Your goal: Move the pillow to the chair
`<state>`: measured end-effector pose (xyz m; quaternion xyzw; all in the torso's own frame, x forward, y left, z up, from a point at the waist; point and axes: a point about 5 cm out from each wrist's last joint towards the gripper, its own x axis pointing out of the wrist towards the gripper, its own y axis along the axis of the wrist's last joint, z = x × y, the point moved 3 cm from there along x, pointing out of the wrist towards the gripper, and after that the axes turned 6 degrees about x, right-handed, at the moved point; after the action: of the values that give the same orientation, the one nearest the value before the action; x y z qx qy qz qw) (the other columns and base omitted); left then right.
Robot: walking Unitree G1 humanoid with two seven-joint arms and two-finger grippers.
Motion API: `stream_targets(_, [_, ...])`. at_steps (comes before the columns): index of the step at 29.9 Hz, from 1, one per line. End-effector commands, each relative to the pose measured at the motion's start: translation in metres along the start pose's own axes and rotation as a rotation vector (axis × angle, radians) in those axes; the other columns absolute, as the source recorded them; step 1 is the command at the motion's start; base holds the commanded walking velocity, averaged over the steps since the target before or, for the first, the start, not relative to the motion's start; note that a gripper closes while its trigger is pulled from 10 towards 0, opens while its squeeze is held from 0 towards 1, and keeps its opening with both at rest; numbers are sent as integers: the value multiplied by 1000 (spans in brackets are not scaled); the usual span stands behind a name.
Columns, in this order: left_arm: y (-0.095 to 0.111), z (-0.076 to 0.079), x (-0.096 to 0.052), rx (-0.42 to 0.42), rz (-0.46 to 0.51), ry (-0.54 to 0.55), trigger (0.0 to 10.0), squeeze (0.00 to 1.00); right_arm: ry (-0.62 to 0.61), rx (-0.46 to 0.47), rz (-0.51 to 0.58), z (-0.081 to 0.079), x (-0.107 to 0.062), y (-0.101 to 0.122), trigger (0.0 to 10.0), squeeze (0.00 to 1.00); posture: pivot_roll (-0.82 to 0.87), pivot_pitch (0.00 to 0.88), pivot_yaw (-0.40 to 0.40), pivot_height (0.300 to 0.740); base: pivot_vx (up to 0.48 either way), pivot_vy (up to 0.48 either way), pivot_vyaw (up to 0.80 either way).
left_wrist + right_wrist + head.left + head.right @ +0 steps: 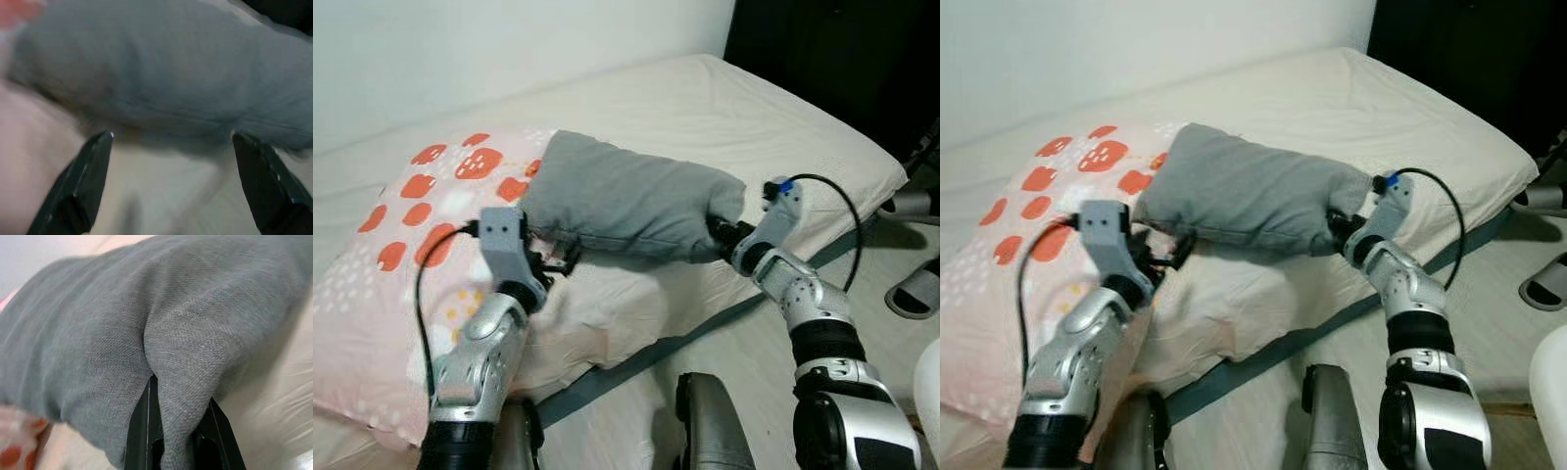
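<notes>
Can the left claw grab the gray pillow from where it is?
Probably yes. The left claw is open right at the gray pillow, with nothing between them, while the right claw already pinches its other end.

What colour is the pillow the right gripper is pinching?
Plain grey pillow, its fabric weave clearest in the right wrist view, where the right gripper pinches a fold.

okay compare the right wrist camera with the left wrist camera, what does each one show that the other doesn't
Right wrist view: the right gripper with its black fingers pinched on a fold of the grey pillow, cloth bunched between them, and a sliver of the strawberry-print pillow in a corner.

Left wrist view: the left gripper with its fingers spread wide apart and nothing between them, stopped short of the pillow's edge over the cream bedsheet.

Both: the same grey pillow up close, lying on the bed.
</notes>
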<state>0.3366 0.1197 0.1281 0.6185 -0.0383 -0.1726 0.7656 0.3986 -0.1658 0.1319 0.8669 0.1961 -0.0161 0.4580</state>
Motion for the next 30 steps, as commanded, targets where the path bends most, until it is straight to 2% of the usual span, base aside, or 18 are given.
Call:
stream_targets(1, [-14, 3, 1, -50, -81, -32, 10000, 0, 87, -9, -53, -19, 5, -14, 0, 0, 28, 145, 4, 559, 0, 0, 0])
stream_targets(3, [-27, 8, 9, -186, -177, -39, 10000, 0, 142, 12, -37, -30, 6, -15, 0, 0, 27, 146, 8, 559, 0, 0, 0])
stream_targets(4, [-27, 8, 9, -186, -177, -39, 10000, 0, 142, 12, -37, -30, 6, -15, 0, 0, 27, 146, 8, 559, 0, 0, 0])
stream_targets(5, [-31, 12, 17, -325, -207, -24, 10000, 0, 234, 18, -24, -47, 4, -13, 0, 0, 23, 145, 14, 559, 0, 0, 0])
stream_targets(6, [-31, 12, 17, -325, -207, -24, 10000, 0, 234, 18, -24, -47, 4, -13, 0, 0, 23, 145, 14, 559, 0, 0, 0])
stream_targets(8, [-32, 15, 22, -385, -215, -17, 10000, 75, 289, 15, -25, -56, 2, -13, 0, 0, 22, 146, 13, 559, 0, 0, 0])
stream_targets(9, [-31, 17, 23, -407, -211, -21, 10000, 263, 308, 14, -27, -59, 1, -14, 0, 0, 22, 145, 13, 559, 0, 0, 0])
stream_targets(10, [-27, 18, 26, -453, -186, -19, 10000, 1000, 335, 13, -34, -64, 0, -16, 0, 0, 22, 145, 13, 559, 0, 0, 0])
stream_targets(11, [-23, 19, 28, -509, -164, -15, 10000, 1000, 363, 10, -44, -68, -2, -19, 0, 0, 22, 145, 13, 559, 0, 0, 0])
stream_targets(12, [-23, 19, 28, -509, -164, -15, 10000, 1000, 363, 10, -44, -68, -2, -19, 0, 0, 22, 145, 13, 559, 0, 0, 0])
stream_targets(14, [-19, 17, 32, -608, -134, 7, 10000, 1000, 406, 5, -65, -75, -4, -25, 0, 0, 22, 145, 13, 559, 0, 0, 0])
stream_targets(18, [-19, 9, 35, -692, -117, 53, 10000, 1000, 458, 8, -91, -85, -7, -34, 0, 0, 21, 148, 11, 559, 0, 0, 0])
stream_targets(19, [-20, 7, 36, -709, -112, 74, 10000, 608, 480, 6, -100, -88, -9, -37, 0, 0, 20, 148, 12, 559, 0, 0, 0])
stream_targets(20, [-21, 4, 38, -739, -114, 88, 10000, 0, 501, 6, -108, -92, -12, -39, 0, 0, 20, 148, 12, 559, 0, 0, 0])
stream_targets(21, [-21, 4, 38, -739, -114, 88, 10000, 0, 501, 6, -108, -92, -12, -39, 0, 0, 20, 148, 12, 559, 0, 0, 0])
stream_targets(23, [-18, -1, 41, -828, -84, 123, 10000, 0, 580, -9, -144, -103, -21, -48, 0, 0, 18, 150, 11, 559, 0, 0, 0])
stream_targets(28, [-15, -3, 43, -847, -69, 126, 10000, 0, 617, -25, -174, -106, -26, -54, 0, 0, 16, 150, 11, 559, 0, 0, 0])
stream_targets(30, [-11, -5, 44, -859, -45, 130, 10000, 0, 667, -45, -212, -111, -35, -62, 0, 0, 15, 149, 12, 559, 0, 0, 0])
